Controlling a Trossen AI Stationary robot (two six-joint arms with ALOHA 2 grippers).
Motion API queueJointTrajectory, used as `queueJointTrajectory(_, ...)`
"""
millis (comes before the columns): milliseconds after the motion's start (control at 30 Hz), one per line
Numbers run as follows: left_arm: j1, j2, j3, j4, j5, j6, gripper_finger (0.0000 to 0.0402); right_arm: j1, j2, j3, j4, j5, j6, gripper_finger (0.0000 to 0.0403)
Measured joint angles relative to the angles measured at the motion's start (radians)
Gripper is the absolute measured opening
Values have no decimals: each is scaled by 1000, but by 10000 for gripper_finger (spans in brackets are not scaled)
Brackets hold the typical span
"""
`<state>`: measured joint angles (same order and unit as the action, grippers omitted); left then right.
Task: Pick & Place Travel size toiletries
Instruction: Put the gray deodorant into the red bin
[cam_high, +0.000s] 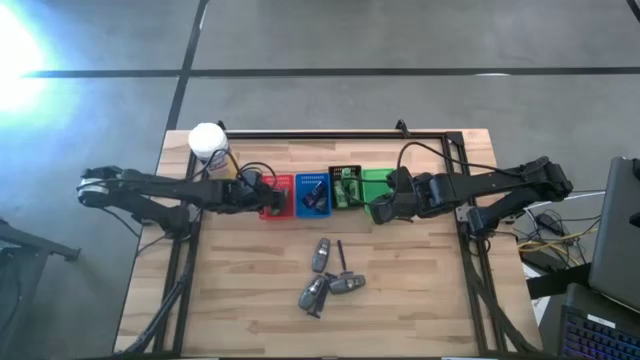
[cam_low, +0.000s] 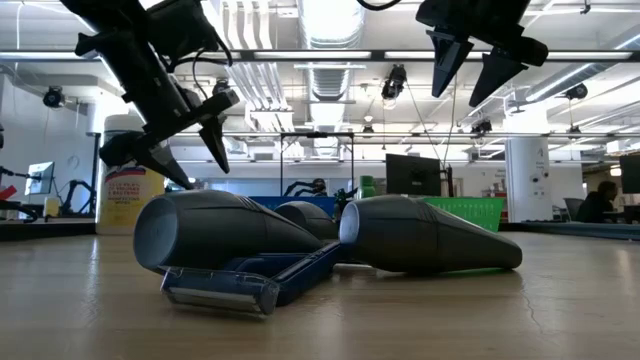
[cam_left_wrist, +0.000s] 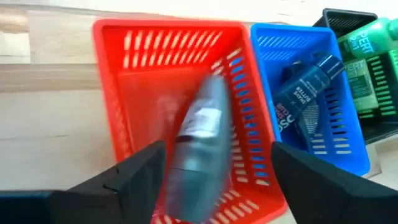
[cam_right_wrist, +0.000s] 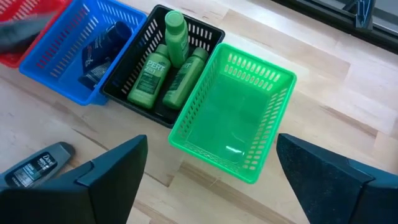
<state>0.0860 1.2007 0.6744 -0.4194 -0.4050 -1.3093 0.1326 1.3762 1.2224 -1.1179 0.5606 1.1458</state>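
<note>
- Over the red tray (cam_left_wrist: 118, 93), the left gripper (cam_left_wrist: 211, 168) has its jaws spread wide, and a grey tube (cam_left_wrist: 199, 134) shows blurred between them, apparently dropping into the tray.
- At three o'clock from there sits the blue tray (cam_left_wrist: 261, 74) with a dark blue bottle (cam_left_wrist: 305, 93) lying inside.
- Next along, the black tray (cam_right_wrist: 140, 53) carries three green bottles (cam_right_wrist: 171, 68).
- Over by the green tray (cam_right_wrist: 273, 78), which looks bare, the right gripper (cam_right_wrist: 211, 180) hovers with jaws released, nothing between them.
- Down at six o'clock from the tray row, loose on the desk (cam_high: 420, 310), a cluster of grey tubes (cam_high: 330, 285) and a thin dark stick (cam_high: 342, 256) wait to be sorted.
- At the far ten o'clock corner stands the white-capped jar (cam_high: 208, 143), untouched.
- My read: roughly halfway — several items are binned, four or five pieces are still out on the desk, and the green tray has yet to take anything.
</note>
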Motion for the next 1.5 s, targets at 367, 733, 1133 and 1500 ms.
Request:
queueJointTrajectory(367,-180,-41,138,3,149,397,303,15,6,-10,39,-217,-107,325)
queueJointTrajectory(733,-476,-40,124,1,169,446,300,249,177,-81,434,-453,-695,298)
queueJointTrajectory(1133,-491,-40,112,-1,153,404,300,291,493,78,443,-487,-881,324)
queueJointTrajectory(1500,-491,-40,109,0,153,518,300,293,613,174,474,-558,-858,324)
